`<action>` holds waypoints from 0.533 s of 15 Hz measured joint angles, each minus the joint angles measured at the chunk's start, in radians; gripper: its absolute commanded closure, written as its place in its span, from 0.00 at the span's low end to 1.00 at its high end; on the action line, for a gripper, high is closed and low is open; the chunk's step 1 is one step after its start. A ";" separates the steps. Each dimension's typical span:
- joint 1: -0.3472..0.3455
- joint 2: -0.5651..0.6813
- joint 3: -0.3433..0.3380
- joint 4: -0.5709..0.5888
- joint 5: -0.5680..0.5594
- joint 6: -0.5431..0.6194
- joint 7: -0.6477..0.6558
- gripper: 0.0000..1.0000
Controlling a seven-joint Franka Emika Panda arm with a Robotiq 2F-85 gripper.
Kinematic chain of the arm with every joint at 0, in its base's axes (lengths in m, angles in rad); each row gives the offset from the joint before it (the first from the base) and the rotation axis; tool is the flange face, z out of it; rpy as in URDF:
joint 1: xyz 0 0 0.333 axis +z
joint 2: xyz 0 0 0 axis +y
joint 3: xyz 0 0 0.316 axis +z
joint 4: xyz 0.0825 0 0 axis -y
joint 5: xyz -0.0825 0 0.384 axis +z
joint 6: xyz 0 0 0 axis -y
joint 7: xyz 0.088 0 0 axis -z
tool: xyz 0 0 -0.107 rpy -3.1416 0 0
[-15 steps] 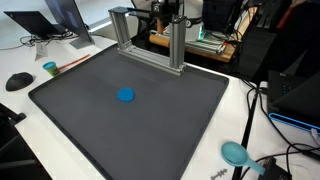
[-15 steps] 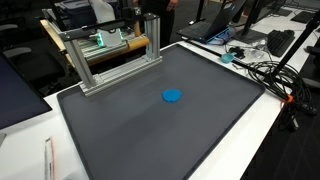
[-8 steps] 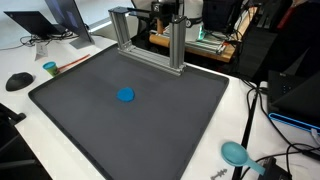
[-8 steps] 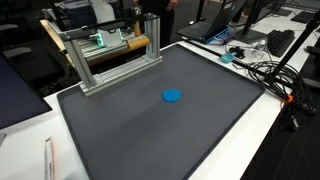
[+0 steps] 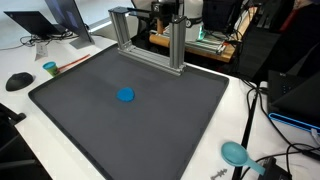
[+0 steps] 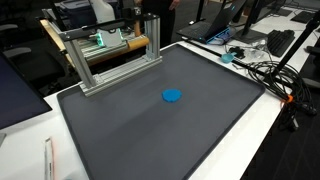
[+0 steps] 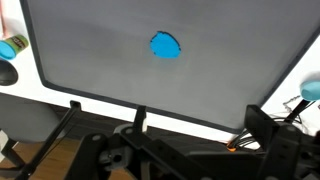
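A small blue disc (image 5: 125,95) lies flat near the middle of a large dark grey mat (image 5: 90,125). It shows in both exterior views (image 6: 172,96) and in the upper middle of the wrist view (image 7: 165,46). The arm (image 5: 165,8) stands high at the back, behind an aluminium frame (image 5: 177,45), far from the disc. Only parts of it show in an exterior view (image 6: 150,6). The wrist view looks down on the mat (image 7: 100,70) from far above. Dark shapes fill its lower edge, and the fingers show there, wide apart. Nothing is held that I can see.
The aluminium frame (image 6: 110,52) stands along the mat's back edge. A teal cup (image 5: 49,68), a black mouse (image 5: 18,81) and laptops (image 5: 45,22) lie beside the mat. A teal round object (image 5: 235,152) and cables (image 6: 265,70) lie on the white table.
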 measured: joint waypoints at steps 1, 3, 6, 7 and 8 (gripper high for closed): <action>0.007 0.058 0.001 0.048 0.001 -0.002 -0.003 0.00; 0.014 0.165 0.005 0.140 0.001 -0.014 -0.004 0.00; 0.014 0.316 0.017 0.279 -0.008 -0.080 0.008 0.00; 0.014 0.350 0.017 0.303 -0.009 -0.083 0.010 0.00; 0.014 0.361 0.017 0.305 -0.009 -0.078 0.010 0.00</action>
